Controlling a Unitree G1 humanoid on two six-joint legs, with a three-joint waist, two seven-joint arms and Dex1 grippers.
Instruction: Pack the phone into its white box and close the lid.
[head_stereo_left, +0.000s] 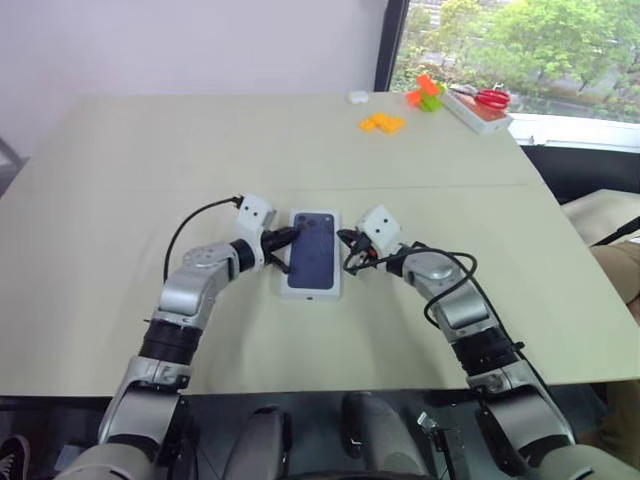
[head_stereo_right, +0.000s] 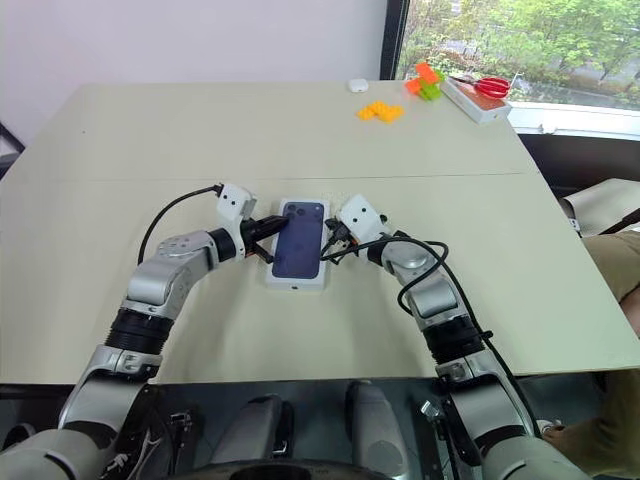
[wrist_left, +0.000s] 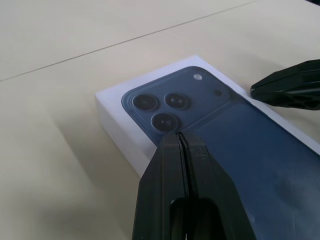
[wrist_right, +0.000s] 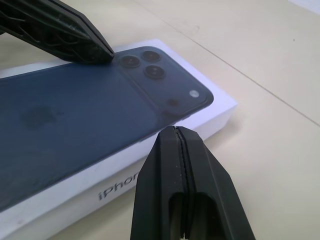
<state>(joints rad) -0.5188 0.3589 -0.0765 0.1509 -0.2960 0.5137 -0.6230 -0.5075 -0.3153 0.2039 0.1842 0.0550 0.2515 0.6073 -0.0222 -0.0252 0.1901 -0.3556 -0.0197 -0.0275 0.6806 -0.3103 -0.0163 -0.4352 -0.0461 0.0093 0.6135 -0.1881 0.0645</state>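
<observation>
Left eye view: the lid (head_stereo_left: 312, 254) (printed with a phone picture) sits on the box, mid-worktop (head_stereo_left: 120, 180). The left end effector (head_stereo_left: 293, 235) and right end effector (head_stereo_left: 345, 240), each pressed together, flank it. Uneven pushing could skew the lid.

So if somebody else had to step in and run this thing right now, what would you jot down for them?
Left gripper: jaws shut, holding nothing, tip at the lid's left edge.
Right gripper: jaws shut, holding nothing, tip at the lid's right edge.
The lid, phone picture up, sits on the table between them, looking closed.
Done, by the look of it: lid on. The phone itself is hidden, so whether it is inside cannot be seen.
Left: perhaps a last press down, then pull both arms back.
</observation>
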